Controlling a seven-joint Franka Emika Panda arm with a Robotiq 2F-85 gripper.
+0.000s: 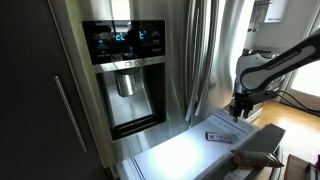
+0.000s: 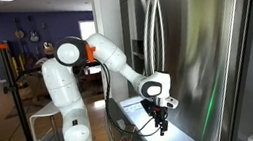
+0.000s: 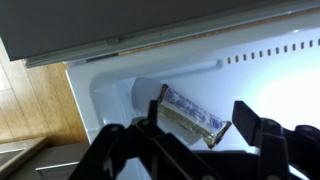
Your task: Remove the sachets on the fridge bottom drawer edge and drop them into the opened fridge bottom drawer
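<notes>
The fridge bottom drawer stands pulled out, its pale inside showing in the wrist view. A whitish sachet with dark print lies flat in the drawer, with a brownish strip along its lower side. I cannot tell whether that strip is the brownish-orange sachet. The whitish sachet also shows in an exterior view. My gripper hangs just above it, fingers spread wide to either side and holding nothing. The gripper shows in both exterior views.
The tall steel upper doors with the dispenser panel rise behind the drawer. The drawer's dark rim lies in front of my gripper. Wooden floor shows beside the drawer. The white arm base stands on the room side.
</notes>
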